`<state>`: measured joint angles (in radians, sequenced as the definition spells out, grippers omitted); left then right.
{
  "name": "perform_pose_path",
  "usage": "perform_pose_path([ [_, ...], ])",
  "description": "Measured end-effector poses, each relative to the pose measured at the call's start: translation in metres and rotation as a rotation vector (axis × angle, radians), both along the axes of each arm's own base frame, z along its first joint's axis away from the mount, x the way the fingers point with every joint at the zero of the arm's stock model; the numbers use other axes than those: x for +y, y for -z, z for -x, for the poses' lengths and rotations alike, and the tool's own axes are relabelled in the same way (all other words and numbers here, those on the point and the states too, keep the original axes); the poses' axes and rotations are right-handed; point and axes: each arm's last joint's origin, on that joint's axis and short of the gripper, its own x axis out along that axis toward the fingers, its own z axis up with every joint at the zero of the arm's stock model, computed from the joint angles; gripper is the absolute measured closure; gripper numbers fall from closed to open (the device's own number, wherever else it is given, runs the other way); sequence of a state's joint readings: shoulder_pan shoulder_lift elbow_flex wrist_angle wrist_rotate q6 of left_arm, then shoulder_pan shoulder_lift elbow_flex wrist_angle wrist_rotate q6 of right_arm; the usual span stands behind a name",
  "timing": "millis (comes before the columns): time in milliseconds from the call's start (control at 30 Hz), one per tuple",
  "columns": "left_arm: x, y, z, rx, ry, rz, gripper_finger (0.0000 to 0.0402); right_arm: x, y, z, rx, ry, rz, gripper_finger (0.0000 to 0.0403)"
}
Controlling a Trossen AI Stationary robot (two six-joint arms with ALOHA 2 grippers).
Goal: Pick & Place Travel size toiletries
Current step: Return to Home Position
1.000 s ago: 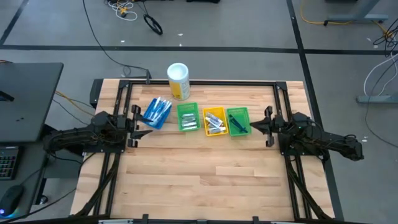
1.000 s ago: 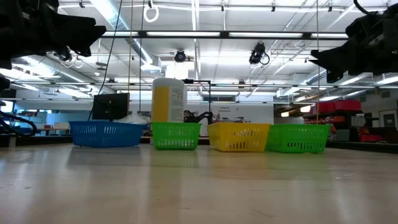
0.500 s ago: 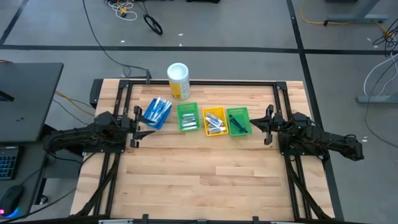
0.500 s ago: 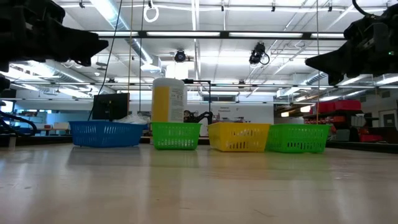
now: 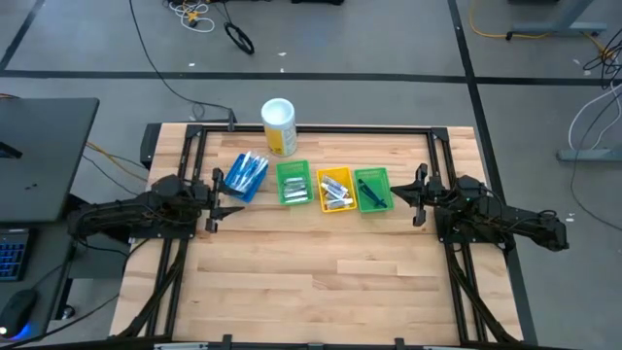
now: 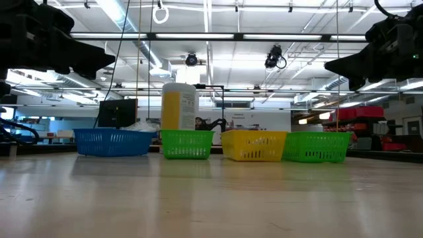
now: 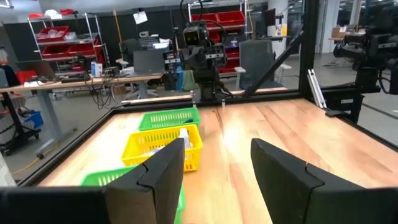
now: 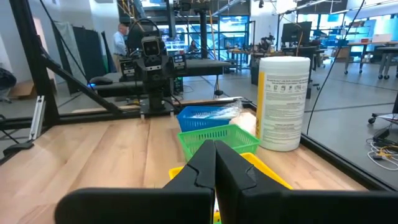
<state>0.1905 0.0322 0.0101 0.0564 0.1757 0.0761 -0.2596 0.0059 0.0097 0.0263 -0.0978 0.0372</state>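
Observation:
The toiletries lie sorted in four small bins in a row at the table's far middle. White-and-teal toothbrushes are in the blue bin [image 5: 245,176], silver tubes in a green bin [image 5: 293,183], white tubes in the yellow bin [image 5: 335,190], and a dark blue razor in the right green bin [image 5: 372,189]. My left gripper [image 5: 222,192] hovers open just left of the blue bin, above the table; its fingers stand apart in the left wrist view [image 7: 217,168]. My right gripper [image 5: 413,194] hovers shut just right of the right green bin; its fingers are closed together in the right wrist view [image 8: 216,165]. Neither holds anything.
A tall white-and-yellow canister [image 5: 279,126] stands behind the bins near the far edge. A dark frame rail [image 5: 311,127] runs around the table's edges. Bare wood lies in the near half of the table [image 5: 311,282]. A person shows far off in the room [image 8: 121,38].
My left gripper has moved a little lower. The bins and their contents have stayed put.

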Motion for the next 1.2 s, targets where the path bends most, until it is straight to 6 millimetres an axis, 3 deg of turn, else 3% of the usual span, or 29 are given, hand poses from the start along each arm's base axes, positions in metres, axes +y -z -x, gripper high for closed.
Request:
perform_pose_path([
  [1200,-0.0001,-0.0015,0.0000,-0.016,0.002,0.006,0.0208,0.0001,0.0000,0.0000,0.000,-0.001,0.000,0.0401],
])
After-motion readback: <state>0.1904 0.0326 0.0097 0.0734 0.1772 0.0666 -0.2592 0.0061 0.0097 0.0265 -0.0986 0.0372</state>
